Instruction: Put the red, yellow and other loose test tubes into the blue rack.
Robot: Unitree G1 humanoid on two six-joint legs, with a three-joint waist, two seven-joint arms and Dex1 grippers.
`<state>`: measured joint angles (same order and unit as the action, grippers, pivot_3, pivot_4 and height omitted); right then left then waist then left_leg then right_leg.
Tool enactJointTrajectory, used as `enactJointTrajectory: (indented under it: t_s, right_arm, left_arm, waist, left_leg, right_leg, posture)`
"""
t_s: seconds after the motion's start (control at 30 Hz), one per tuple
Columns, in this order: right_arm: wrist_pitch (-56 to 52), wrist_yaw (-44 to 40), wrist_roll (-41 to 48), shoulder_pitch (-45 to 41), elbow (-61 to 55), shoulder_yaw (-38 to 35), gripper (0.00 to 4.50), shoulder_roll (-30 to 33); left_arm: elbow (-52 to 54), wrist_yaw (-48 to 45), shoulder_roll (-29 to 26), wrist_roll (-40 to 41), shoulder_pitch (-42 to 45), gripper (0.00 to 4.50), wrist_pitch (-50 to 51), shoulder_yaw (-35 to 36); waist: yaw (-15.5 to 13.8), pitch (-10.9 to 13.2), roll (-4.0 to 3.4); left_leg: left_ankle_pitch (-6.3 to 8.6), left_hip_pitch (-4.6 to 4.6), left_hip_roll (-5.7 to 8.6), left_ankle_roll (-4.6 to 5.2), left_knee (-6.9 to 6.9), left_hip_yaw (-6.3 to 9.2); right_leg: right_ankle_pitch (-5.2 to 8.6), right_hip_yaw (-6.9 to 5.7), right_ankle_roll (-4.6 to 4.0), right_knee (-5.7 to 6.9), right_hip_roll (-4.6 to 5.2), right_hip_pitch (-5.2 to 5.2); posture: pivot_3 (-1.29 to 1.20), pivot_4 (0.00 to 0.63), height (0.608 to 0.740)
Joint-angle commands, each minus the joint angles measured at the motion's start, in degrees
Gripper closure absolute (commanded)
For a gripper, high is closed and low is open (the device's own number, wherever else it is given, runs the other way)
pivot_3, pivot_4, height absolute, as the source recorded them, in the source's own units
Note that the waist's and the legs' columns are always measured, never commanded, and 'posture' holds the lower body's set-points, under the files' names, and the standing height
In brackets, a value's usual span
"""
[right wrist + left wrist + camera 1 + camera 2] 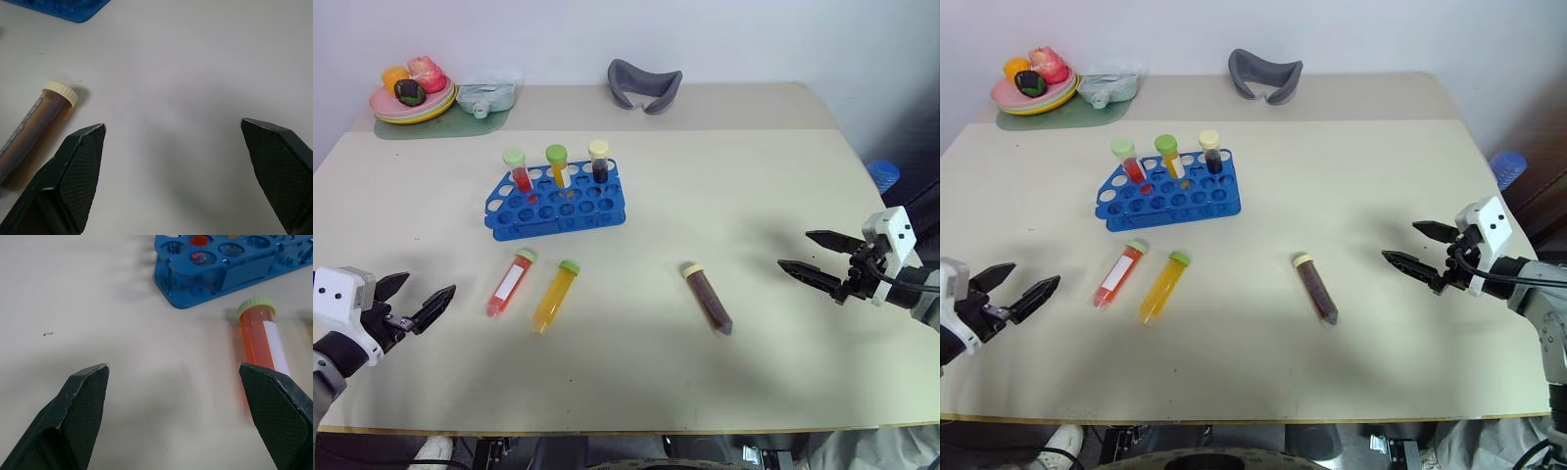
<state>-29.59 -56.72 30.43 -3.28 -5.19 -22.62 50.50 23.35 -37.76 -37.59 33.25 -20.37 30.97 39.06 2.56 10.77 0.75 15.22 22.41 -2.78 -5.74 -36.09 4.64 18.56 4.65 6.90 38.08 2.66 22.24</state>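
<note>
Currently three loose tubes lie flat on the surface [783, 166] in front of the blue rack [555, 201]. Left hand [414, 305] is nearest the red tube [510, 283], which lies just to the hand's right, long axis running toward the rack; yellow tube [555, 297] lies beside it. Right hand [810, 257] faces the dark tube [707, 297]. Both hands spread wide, holding and touching nothing.
</note>
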Motion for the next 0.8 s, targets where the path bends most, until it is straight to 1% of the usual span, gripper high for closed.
enactJointTrajectory:
  t_s: [0.03, 0.33, 0.53, 0.67, 0.8]
  right_arm:
    - [1.1, -0.2, -0.2, -1.4, -0.2, 0.1, 0.01, 0.5]
    - [1.3, 1.1, -0.4, -2.8, -0.6, 1.7, 0.01, -0.5]
    - [-0.2, 4.4, -0.1, -1.8, -3.7, 2.5, 0.01, -2.7]
    - [-3.5, 7.9, 1.2, 0.2, -8.8, 0.7, 0.01, -3.3]
    - [-10.7, 12.0, 5.5, 2.7, -18.3, -2.3, 0.01, -2.9]
  left_arm:
    - [1.5, 0.6, 0.3, 0.5, -0.4, 0.18, -0.6, 1.5]
    - [1.2, 1.6, 0.2, 0.8, 1.3, 0.18, -0.4, 1.2]
    - [0.4, 1.1, -0.3, 2.7, 4.1, 0.18, 0.3, 0.7]
    - [1.3, 0.5, -0.8, 4.0, 6.9, 0.18, 1.9, -2.8]
    - [-0.2, -0.9, -1.8, 3.8, 13.3, 0.18, 2.4, -9.4]
  waist:
    - [0.0, 0.0, 0.00]
    - [0.0, 0.0, 0.00]
    - [-0.1, 0.0, 0.00]
    - [-0.1, 0.0, -0.02]
    - [-0.3, 0.0, -0.02]
  left_leg:
    - [0.00, 0.00, 0.00, 0.00, 0.00, 0.00]
    - [0.00, 0.00, 0.00, 0.00, -0.01, 0.00]
    - [0.00, 0.00, 0.00, 0.00, -0.01, 0.00]
    - [0.00, 0.01, 0.00, 0.00, -0.02, 0.00]
    - [0.00, 0.01, 0.00, 0.00, -0.02, 0.02]
  right_leg:
    - [0.00, 0.00, 0.00, 0.00, 0.00, 0.00]
    - [0.00, 0.00, 0.00, 0.00, 0.00, -0.01]
    - [0.00, 0.00, 0.00, 0.01, 0.00, -0.01]
    - [0.00, 0.00, 0.00, 0.02, 0.01, 0.00]
    - [0.00, -0.01, 0.01, 0.02, 0.00, -0.01]
  posture:
    - [0.00, 0.150, 0.740]
    - [0.00, 0.150, 0.740]
    - [0.00, 0.150, 0.740]
    - [0.00, 0.150, 0.740]
    - [0.00, 0.150, 0.740]
